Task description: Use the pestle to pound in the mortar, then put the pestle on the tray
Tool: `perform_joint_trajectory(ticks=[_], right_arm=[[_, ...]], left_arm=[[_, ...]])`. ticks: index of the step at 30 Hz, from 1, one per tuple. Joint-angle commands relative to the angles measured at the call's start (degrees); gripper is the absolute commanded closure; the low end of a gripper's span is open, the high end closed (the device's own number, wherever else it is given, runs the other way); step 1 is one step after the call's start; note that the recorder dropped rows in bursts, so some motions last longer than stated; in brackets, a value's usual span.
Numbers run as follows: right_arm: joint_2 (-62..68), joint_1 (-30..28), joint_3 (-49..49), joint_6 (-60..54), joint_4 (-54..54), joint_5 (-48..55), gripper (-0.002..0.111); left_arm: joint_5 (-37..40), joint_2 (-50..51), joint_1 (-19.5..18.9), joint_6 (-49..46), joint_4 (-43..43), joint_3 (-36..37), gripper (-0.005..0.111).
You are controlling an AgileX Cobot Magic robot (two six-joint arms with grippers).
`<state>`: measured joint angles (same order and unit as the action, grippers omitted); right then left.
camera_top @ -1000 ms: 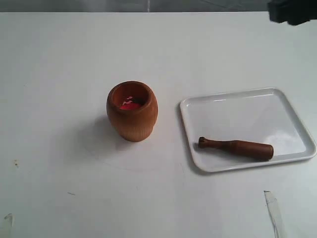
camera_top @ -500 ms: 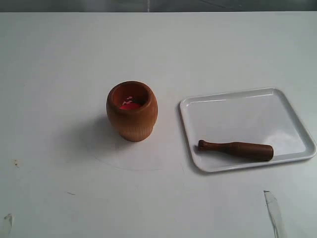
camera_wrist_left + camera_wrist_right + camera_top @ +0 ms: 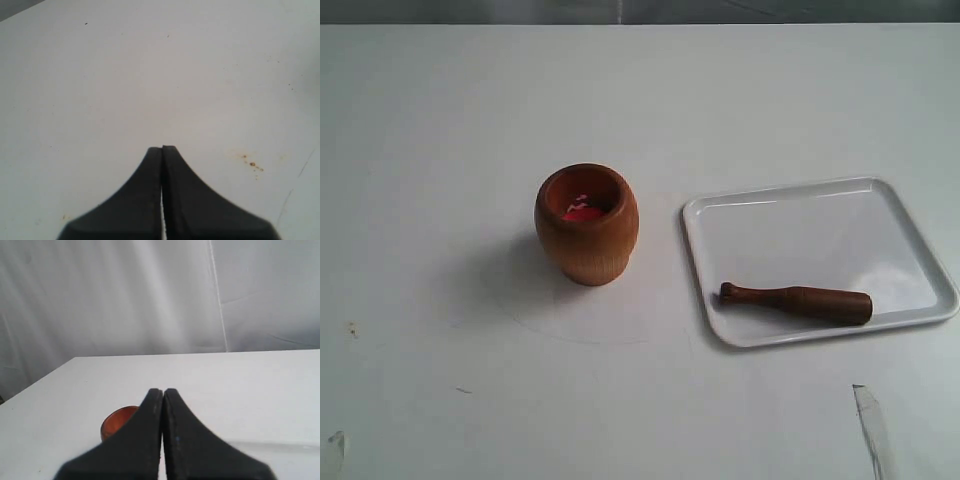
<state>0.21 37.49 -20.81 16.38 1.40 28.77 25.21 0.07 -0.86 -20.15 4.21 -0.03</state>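
The orange-brown wooden mortar [image 3: 586,224] stands upright on the white table, with something red inside. To its right lies the white tray [image 3: 800,215], and the dark reddish-brown pestle [image 3: 797,301] rests flat along the tray's near side, knob end toward the mortar. Neither gripper shows in the exterior view. In the left wrist view my left gripper [image 3: 162,148] is shut with nothing in it, over bare table. My right gripper [image 3: 163,390] is also shut and empty; the mortar [image 3: 116,421] peeks out behind its fingers, far off.
The white table [image 3: 440,120] has small brown stains [image 3: 252,163] near the left gripper. A strip of tape [image 3: 872,425] lies at the front right. A white curtain [image 3: 125,295] hangs beyond the table's far edge in the right wrist view.
A dark arm part at the top right corner of the exterior view one second ago has left the picture. The mortar, pestle and tray have not moved.
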Motion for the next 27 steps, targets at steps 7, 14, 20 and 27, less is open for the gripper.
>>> perform_joint_trajectory(ticks=[7,14,20,27], right_arm=[[-0.21,-0.17,11.94,-11.86,5.6,-8.76,0.108],[-0.21,-0.17,20.81,-14.83,5.17,-14.81,0.108],[-0.21,-0.4,20.81,-15.74,3.53,-10.07,0.108],[-0.21,-11.21,20.81,-16.38,1.37,-10.52,0.108]], left_arm=[[-0.17,-0.07,0.44,0.47,-0.42,0.03,0.107],[-0.17,-0.07,0.44,0.47,-0.42,0.03,0.107],[-0.17,-0.07,0.44,0.47,-0.42,0.03,0.107],[-0.17,-0.07,0.44,0.47,-0.42,0.03,0.107]])
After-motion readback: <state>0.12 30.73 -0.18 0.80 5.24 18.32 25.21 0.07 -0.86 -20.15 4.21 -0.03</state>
